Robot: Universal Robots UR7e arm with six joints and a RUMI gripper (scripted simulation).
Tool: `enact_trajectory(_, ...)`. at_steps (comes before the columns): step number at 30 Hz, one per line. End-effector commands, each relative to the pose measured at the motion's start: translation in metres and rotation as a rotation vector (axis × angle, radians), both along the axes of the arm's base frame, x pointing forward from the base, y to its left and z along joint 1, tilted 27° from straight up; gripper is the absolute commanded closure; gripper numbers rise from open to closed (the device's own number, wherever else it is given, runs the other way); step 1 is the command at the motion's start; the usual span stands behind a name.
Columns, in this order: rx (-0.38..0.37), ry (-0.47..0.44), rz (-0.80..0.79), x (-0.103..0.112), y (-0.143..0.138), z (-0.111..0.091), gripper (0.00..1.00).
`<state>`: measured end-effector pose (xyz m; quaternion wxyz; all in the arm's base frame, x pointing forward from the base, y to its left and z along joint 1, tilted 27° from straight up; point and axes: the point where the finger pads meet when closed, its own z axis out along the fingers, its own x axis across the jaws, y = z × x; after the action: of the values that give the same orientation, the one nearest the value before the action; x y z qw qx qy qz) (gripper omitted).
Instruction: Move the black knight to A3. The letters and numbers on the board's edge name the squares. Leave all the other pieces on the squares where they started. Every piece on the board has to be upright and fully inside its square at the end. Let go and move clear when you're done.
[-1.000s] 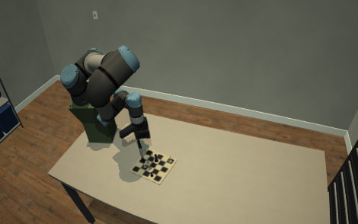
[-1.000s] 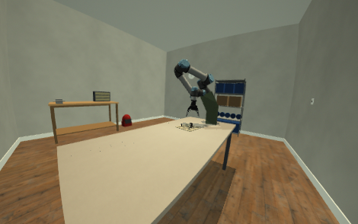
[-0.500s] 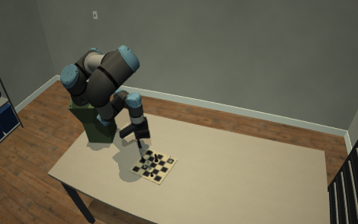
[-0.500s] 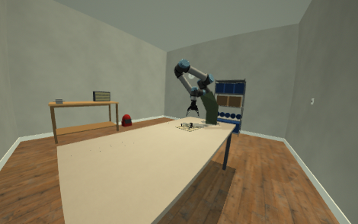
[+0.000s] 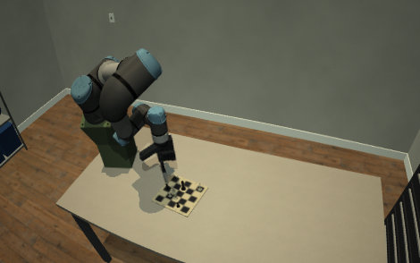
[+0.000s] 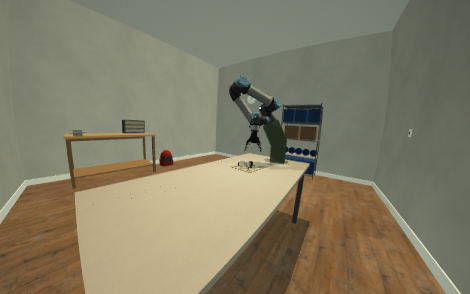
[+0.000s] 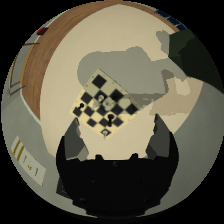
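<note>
Wrist view: one chessboard [image 7: 125, 108], three dark pieces, jaws spread empty.

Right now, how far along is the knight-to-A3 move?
Done: cannot confirm; the pieces on the chessboard are too small to tell the knight or its square. In hand: nothing. The gripper is open and empty, hanging above the board with both fingers spread in the wrist view. Left: either pick and place the knight, or, if it is already on A3, verify it stands upright inside the square and the other pieces are unmoved.
</note>
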<state>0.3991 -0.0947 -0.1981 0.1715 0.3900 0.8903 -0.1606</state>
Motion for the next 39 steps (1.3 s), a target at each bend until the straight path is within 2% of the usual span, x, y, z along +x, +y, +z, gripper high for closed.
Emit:
enact_trajectory(1,0.0,-0.001,0.0,-0.002,0.005,0.011,0.0)
enact_trajectory(12,0.0,-0.001,0.0,-0.009,0.021,0.045,0.0)
enact_trajectory(17,0.0,-0.001,0.0,-0.011,0.026,0.055,0.0)
enact_trajectory(39,0.0,-0.001,0.0,-0.011,0.027,0.057,0.0)
